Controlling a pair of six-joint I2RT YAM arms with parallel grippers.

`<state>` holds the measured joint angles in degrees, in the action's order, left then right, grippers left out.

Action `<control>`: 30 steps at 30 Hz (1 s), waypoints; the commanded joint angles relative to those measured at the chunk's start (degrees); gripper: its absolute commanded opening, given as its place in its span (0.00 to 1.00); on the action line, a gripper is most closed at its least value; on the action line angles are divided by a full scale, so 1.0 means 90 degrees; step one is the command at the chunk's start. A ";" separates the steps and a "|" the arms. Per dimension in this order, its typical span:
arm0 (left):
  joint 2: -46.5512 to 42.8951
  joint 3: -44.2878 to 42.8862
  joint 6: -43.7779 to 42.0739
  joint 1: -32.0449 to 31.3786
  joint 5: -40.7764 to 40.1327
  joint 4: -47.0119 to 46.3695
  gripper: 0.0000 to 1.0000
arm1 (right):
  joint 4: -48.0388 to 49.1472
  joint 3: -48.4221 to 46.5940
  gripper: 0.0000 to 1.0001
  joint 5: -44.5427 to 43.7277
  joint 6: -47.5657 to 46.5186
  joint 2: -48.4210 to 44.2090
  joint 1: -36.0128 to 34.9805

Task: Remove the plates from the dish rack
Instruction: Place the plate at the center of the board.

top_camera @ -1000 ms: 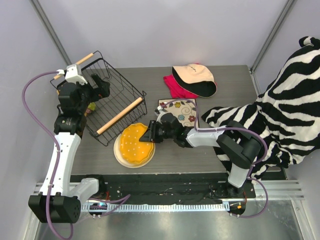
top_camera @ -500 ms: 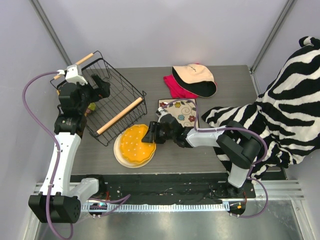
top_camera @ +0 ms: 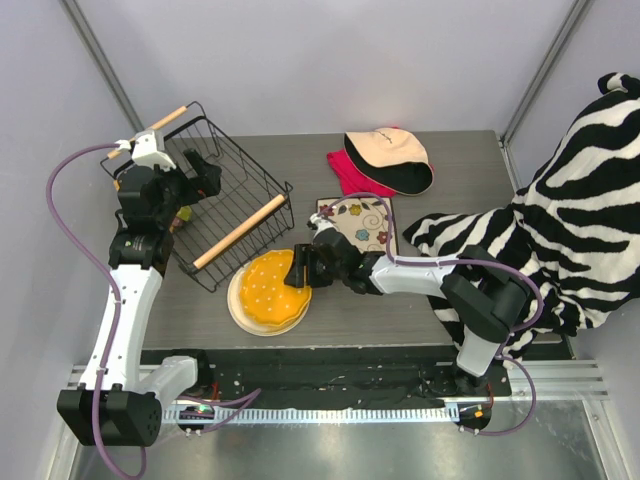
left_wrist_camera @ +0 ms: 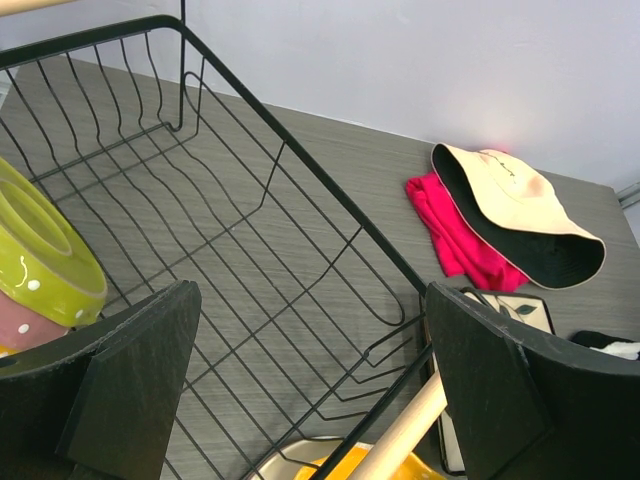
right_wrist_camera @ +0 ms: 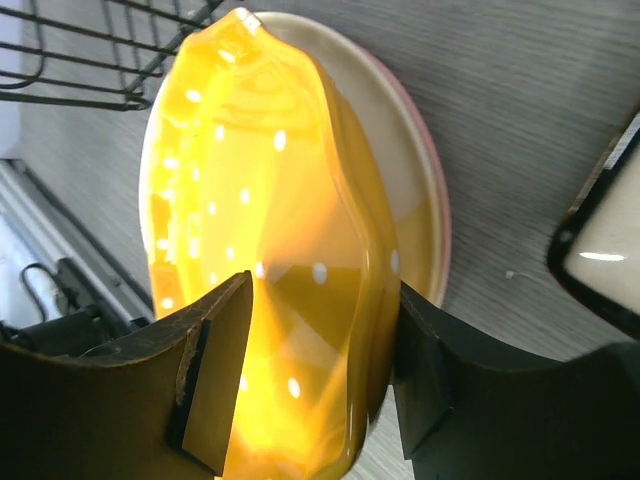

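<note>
Right gripper (right_wrist_camera: 320, 300): jaws parted, straddling near rim of orange plate (right_wrist_camera: 270, 190); pad contact unclear. Orange plate lying on cream-yellow plate (top_camera: 240, 310), just ahead of fingers, outside dish rack (top_camera: 232, 170). Left gripper (left_wrist_camera: 310, 340): spread wide, empty, over dish rack floor. Green plate (left_wrist_camera: 40, 250) and pink plate (left_wrist_camera: 30, 325) just beyond its left finger.

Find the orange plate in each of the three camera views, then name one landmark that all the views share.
Top external: the orange plate is at lower centre, lying on a cream plate just in front of the dish rack.
Left wrist: only a sliver at the bottom edge, behind the rack's wires.
Right wrist: it fills the centre.
Shared landmark: the dish rack, filling the left wrist view and at the right wrist view's top left.
</note>
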<state>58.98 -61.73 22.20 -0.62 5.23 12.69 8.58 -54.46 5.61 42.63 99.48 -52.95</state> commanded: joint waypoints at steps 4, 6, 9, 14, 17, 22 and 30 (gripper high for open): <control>-0.0020 0.0004 0.0034 0.0020 0.0112 -0.0248 1.00 | -0.0611 -0.0619 0.60 -0.1003 -0.0596 -0.0331 -0.0191; -0.0030 0.0004 0.0043 0.0020 0.0112 -0.0257 1.00 | -0.0660 -0.0658 0.60 -0.1014 -0.0606 -0.0292 -0.0201; -0.0020 0.0004 0.0044 0.0020 0.0121 -0.0248 1.00 | -0.0709 -0.0697 0.60 -0.0994 -0.0616 -0.0233 -0.0211; -0.0030 0.0004 0.0044 0.0020 0.0131 -0.0257 1.00 | -0.0748 -0.0785 0.55 -0.1081 -0.0674 -0.0185 -0.0269; -0.0030 0.0004 0.0053 0.0020 0.0141 -0.0267 1.00 | -0.0836 -0.0844 0.47 -0.1092 -0.0723 -0.0145 -0.0298; -0.0030 0.0014 0.0053 0.0020 0.0151 -0.0267 1.00 | -0.0856 -0.0893 0.37 -0.1014 -0.0723 -0.0058 -0.0328; -0.0030 0.0014 0.0053 0.0020 0.0141 -0.0277 1.00 | -0.0895 -0.0941 0.34 -0.1013 -0.0704 -0.0009 -0.0367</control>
<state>58.98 -61.63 22.31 -0.62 5.67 12.67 -1.39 -60.66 -2.79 37.08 99.42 -55.75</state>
